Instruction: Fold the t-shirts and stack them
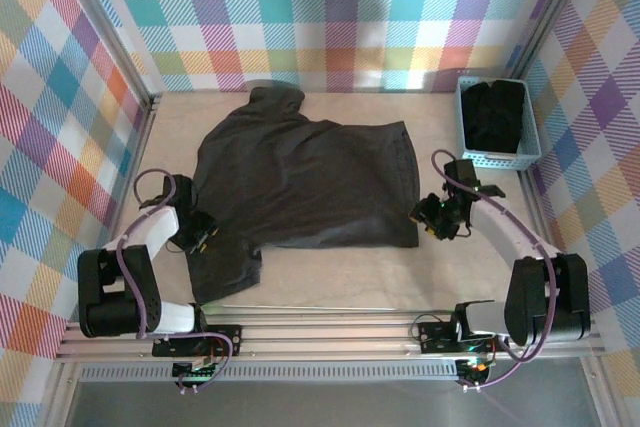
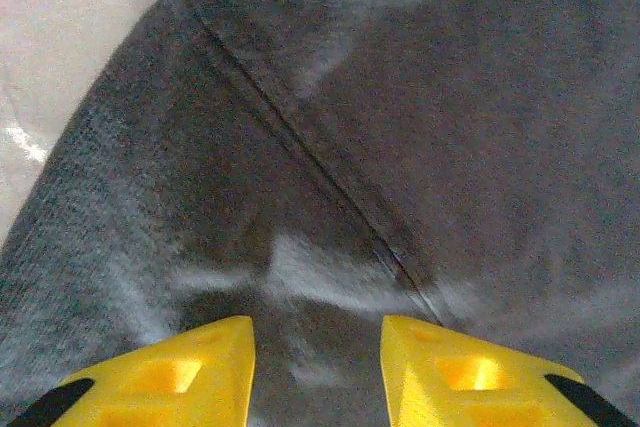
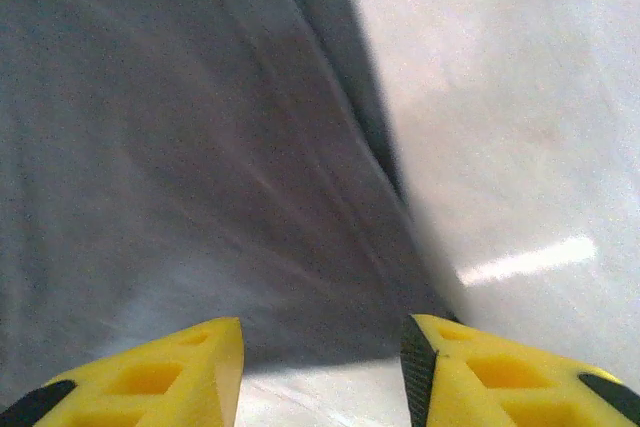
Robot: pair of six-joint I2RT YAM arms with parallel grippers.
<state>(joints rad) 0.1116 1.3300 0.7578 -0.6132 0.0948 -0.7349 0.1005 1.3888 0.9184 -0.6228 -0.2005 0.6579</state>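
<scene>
A dark charcoal t-shirt [image 1: 300, 177] lies spread on the table, one sleeve toward the back, another hanging toward the front left. My left gripper [image 1: 203, 230] sits at the shirt's near-left side, by the sleeve; its yellow fingers [image 2: 190, 372] stand apart over the fabric and a seam [image 2: 300, 147], so it is open. My right gripper [image 1: 428, 217] is at the shirt's near-right corner [image 3: 380, 327], open, with the hem edge and bare table between its fingers [image 3: 470, 372]. More dark t-shirts [image 1: 497, 115] lie in the basket.
A light blue mesh basket [image 1: 468, 142] stands at the back right, against the checkered wall. Bare table [image 1: 330, 272] runs along the front, between the shirt and the arm bases. Metal frame rails border the table.
</scene>
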